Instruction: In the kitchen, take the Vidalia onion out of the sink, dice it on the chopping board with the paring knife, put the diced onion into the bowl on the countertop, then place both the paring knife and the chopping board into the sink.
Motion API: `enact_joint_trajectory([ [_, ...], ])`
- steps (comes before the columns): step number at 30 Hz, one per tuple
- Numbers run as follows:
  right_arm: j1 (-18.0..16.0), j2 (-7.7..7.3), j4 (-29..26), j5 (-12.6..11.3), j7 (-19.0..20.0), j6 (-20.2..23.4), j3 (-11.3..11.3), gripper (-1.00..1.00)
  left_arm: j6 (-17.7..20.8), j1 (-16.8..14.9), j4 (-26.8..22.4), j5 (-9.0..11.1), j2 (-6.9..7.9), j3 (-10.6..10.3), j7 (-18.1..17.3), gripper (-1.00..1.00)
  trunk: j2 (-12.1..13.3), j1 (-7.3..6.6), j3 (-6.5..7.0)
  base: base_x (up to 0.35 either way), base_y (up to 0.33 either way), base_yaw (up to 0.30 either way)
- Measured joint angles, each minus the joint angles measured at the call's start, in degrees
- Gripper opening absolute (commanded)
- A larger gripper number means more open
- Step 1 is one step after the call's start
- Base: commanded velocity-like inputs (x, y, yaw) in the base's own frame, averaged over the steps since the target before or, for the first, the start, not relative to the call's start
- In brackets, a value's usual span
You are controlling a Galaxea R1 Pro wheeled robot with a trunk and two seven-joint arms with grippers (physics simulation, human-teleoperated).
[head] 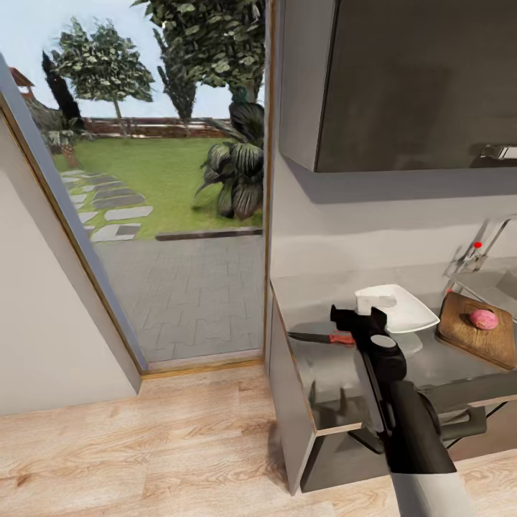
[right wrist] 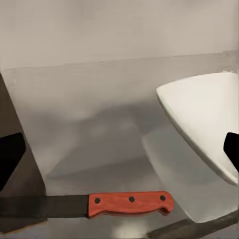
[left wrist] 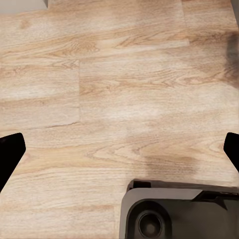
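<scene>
Reaching over the countertop (head: 316,366), the right gripper (head: 353,316) hovers wide open above the paring knife (right wrist: 94,205), just beside the bowl (head: 398,305). The onion (head: 483,319) sits whole on the chopping board (head: 474,336); dicing and clearing away remain.

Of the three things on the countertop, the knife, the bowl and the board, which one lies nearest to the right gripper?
The knife: its red handle lies just beside the right gripper. The bowl is a little farther, and the board farthest.
</scene>
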Motion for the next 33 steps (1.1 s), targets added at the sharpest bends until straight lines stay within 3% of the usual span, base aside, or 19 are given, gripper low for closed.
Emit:
enact_joint_trajectory([
  [6, -6.66, 0.09, 1.86, -0.02, 0.14, 6.11, 0.07, 1.00, 0.03, -0.01, 0.01, 0.00, 0.00, 0.00, -0.04, 1.00, 0.00, 0.00, 0.00, 0.000, 0.000, 0.000],
  [9, -12.53, 0.19, 6.21, -0.02, 0.24, 8.42, 0.29, 1.00, 0.04, 0.02, 0.01, 0.00, 0.00, -0.04, -0.06, 1.00, 0.00, 0.00, 0.00, 0.000, 0.000, 0.000],
  [14, -24.19, 0.30, 22.67, -0.15, 3.23, 9.33, 2.80, 1.00, 0.01, 0.01, 0.01, 0.00, -0.02, -0.03, -0.07, 1.00, 0.00, 0.00, 0.00, 0.000, 0.000, 0.000],
  [17, -30.34, 0.31, 32.94, -0.16, 8.37, 9.34, 4.39, 1.00, 0.03, 0.02, 0.01, 0.00, -0.01, -0.02, -0.07, 1.00, 0.00, 0.00, 0.00, 0.000, -0.019, 0.000],
  [19, -32.46, 0.31, 36.03, -0.11, 12.37, 9.34, 5.13, 1.00, 0.02, 0.02, 0.01, 0.00, 0.00, -0.01, -0.07, 1.00, 0.00, 0.00, 0.00, -0.002, -0.136, 0.000],
  [26, -34.44, -0.41, 39.07, 0.28, 25.86, 9.35, 9.60, 1.00, 0.06, 0.02, 0.01, -0.02, 0.00, 0.01, -0.06, 1.00, 0.00, 0.01, -0.01, -0.064, -0.259, 0.000],
  [33, -34.64, -0.61, 39.39, 1.91, 31.30, 9.22, 12.45, 1.00, 0.10, 0.00, 0.01, -0.02, 0.00, 0.01, -0.04, 1.00, 0.00, 0.01, -0.01, -0.105, -0.308, 0.000],
])
